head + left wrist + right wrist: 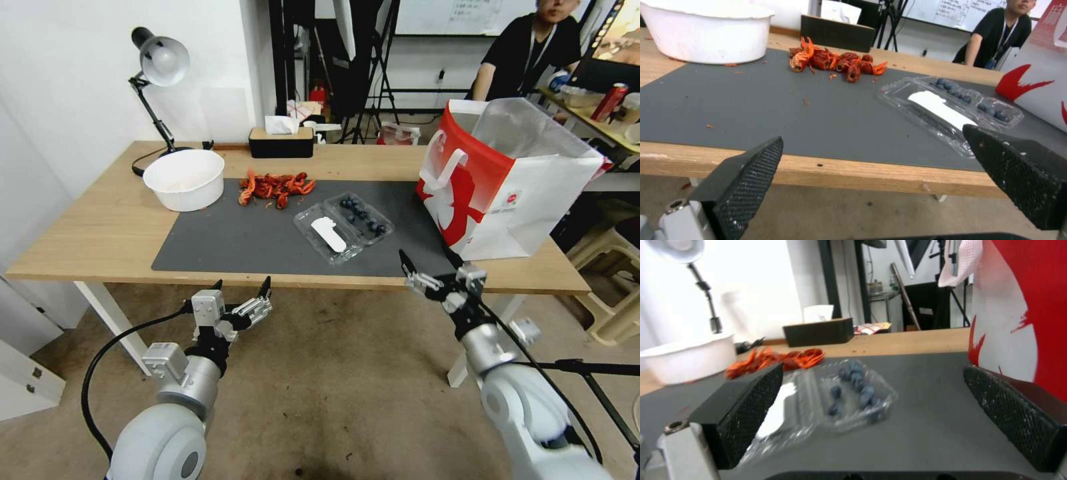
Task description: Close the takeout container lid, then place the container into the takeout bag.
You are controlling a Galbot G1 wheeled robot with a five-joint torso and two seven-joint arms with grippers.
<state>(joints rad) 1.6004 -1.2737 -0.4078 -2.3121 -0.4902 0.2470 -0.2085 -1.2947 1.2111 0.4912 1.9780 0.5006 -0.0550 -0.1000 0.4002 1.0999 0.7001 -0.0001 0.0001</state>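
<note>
The wooden table (100, 227) carries a dark grey mat (233, 240) whose near edge runs just inside the table's front edge. Bare mat lies open left of the takeout container (343, 227), which rests flat and fully open near the mat's middle-right. Its blueberry half sits toward the takeout bag (507, 180); the lid (327, 235), white label up, lies on the side toward the robot's left.

The left gripper (241, 288) hangs higher than and in front of the table's front edge, fingers spread wide, holding nothing. The right gripper (427, 261) hovers at the front edge just beside the bag's lower corner, fingers likewise wide apart and empty; in its wrist view the container (849, 393) lies ahead between the fingertips.

The bag stands upright and open-mouthed at the mat's right end, near the container. A pile of red crayfish shells (277, 188) lies behind the container; a white bowl (185, 179), desk lamp (157, 73) and tissue box (281, 141) stand farther back.
</note>
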